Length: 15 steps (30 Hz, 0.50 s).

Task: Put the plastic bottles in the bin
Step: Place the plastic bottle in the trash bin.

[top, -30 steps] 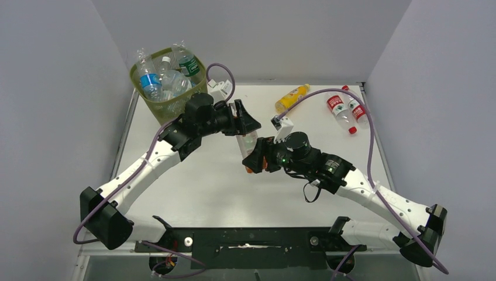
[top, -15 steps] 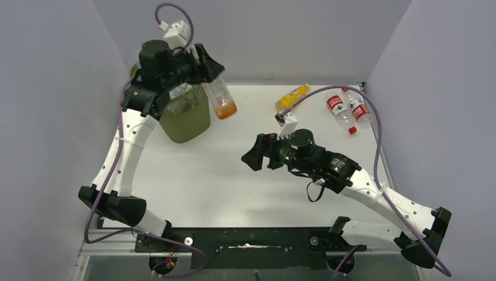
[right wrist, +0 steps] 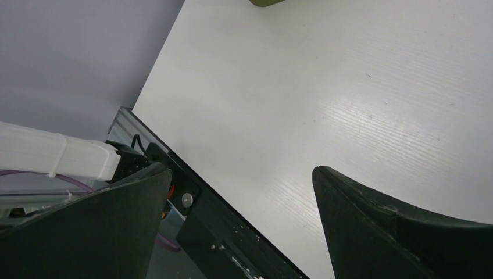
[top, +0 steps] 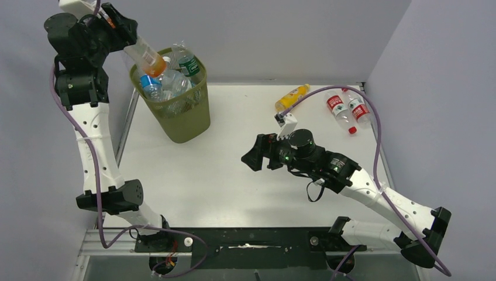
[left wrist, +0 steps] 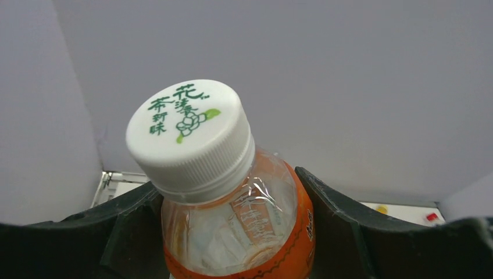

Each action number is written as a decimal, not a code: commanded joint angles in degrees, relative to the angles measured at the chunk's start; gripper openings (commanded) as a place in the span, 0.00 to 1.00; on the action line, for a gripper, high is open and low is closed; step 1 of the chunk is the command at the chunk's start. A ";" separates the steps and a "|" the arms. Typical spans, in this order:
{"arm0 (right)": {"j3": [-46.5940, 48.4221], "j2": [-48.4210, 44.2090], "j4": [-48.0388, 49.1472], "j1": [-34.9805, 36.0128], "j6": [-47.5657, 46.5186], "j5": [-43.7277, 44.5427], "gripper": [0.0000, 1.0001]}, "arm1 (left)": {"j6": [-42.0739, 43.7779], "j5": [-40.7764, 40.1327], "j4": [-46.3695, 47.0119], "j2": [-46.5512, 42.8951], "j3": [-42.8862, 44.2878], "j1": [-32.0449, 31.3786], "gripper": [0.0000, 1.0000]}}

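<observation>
My left gripper (top: pixel 130 41) is raised high at the back left, shut on a clear bottle with an orange label (top: pixel 149 60). The bottle slants down over the left rim of the olive-green mesh bin (top: pixel 182 120). In the left wrist view its white cap (left wrist: pixel 189 133) points at the camera between the two fingers (left wrist: pixel 349 226). Several bottles (top: pixel 169 79) fill the bin. My right gripper (top: pixel 251 155) is open and empty well above the middle of the table; the right wrist view (right wrist: pixel 241 168) shows bare table and part of the black base rail between its fingers.
An orange-yellow bottle (top: pixel 291 96) and two red-labelled bottles (top: pixel 339 111) (top: pixel 358 109) lie at the table's back right. Grey walls close in the left, back and right sides. The black base rail (right wrist: pixel 232 232) runs along the near edge.
My left gripper has carried the orange-labelled bottle from beside the right gripper at mid-table up and left to above the bin. The right gripper has let go and stayed nearly still.
</observation>
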 commanded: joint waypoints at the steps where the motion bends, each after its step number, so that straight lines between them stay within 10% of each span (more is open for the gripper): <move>1: 1.31 1.13 1.32 0.40 -0.32 -0.66 0.98 | 1.65 -2.03 6.71 3.26 2.62 3.21 0.10; 15: 4.29 6.90 -1.55 -0.53 -0.51 -2.72 0.98 | 0.17 1.05 47.78 8.56 -16.50 4.10 0.09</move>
